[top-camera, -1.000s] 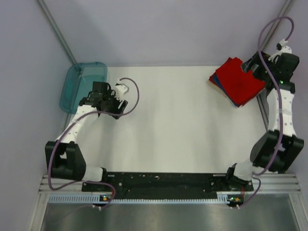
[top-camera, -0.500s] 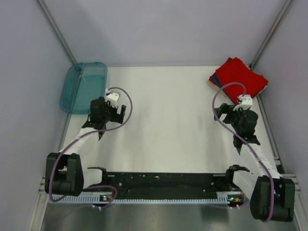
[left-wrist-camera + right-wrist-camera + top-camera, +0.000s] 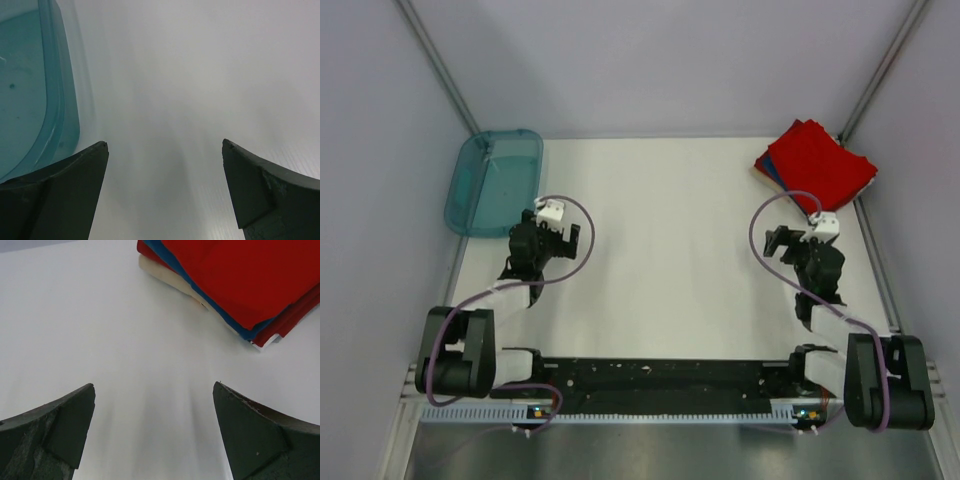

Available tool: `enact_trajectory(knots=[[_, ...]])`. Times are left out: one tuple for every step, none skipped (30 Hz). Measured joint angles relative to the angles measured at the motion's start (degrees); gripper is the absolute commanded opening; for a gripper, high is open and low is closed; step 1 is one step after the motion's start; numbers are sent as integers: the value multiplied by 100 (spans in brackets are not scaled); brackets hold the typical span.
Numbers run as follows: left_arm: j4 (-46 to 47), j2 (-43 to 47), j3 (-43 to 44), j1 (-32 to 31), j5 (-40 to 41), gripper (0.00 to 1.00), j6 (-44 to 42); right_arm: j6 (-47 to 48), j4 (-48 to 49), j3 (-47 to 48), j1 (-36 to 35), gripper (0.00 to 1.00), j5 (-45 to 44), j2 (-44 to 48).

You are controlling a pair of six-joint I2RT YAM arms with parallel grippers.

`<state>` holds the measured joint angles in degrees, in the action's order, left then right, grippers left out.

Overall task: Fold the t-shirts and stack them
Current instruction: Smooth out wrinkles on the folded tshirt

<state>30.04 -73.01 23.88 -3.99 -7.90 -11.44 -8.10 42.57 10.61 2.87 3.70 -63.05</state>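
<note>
A stack of folded t-shirts (image 3: pixel 815 165) lies at the table's far right corner, a bright red one on top. In the right wrist view the stack (image 3: pixel 240 280) shows red on top, a blue layer, more red and a cream layer beneath. My right gripper (image 3: pixel 788 240) is open and empty, near side of the stack and apart from it; its view (image 3: pixel 153 390) shows bare white table between the fingers. My left gripper (image 3: pixel 548 238) is open and empty over the table (image 3: pixel 165 145), just near of the teal tray.
A translucent teal plastic tray (image 3: pixel 495 180) sits at the far left and shows at the left edge of the left wrist view (image 3: pixel 30 85). Grey walls and metal posts close in the white table (image 3: pixel 670 240). The arm bases and a black rail (image 3: pixel 660 375) line the near edge.
The right arm has drawn back toward its base. The right gripper left the stack at the far right corner and came down the right side. The left gripper stayed near the tray.
</note>
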Motion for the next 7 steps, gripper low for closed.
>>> enact_trajectory(knots=[[52,-11,0,0,-7,99,0,2,55,-7,-9,99,-2,-2],[101,-28,0,2,-20,99,0,4,122,-9,-11,99,-11,-2],[142,-44,0,4,-42,99,-2,4,184,-11,-11,99,-24,-2],[160,-55,0,9,-59,99,-4,4,223,-11,-11,99,-33,-2],[168,-57,0,15,-107,99,-20,4,245,-9,-11,99,-42,-2],[184,-59,-4,20,-162,99,-31,4,254,-9,-11,99,-57,-2],[212,-57,-11,20,-199,99,-46,4,251,-9,-11,99,-63,-4]])
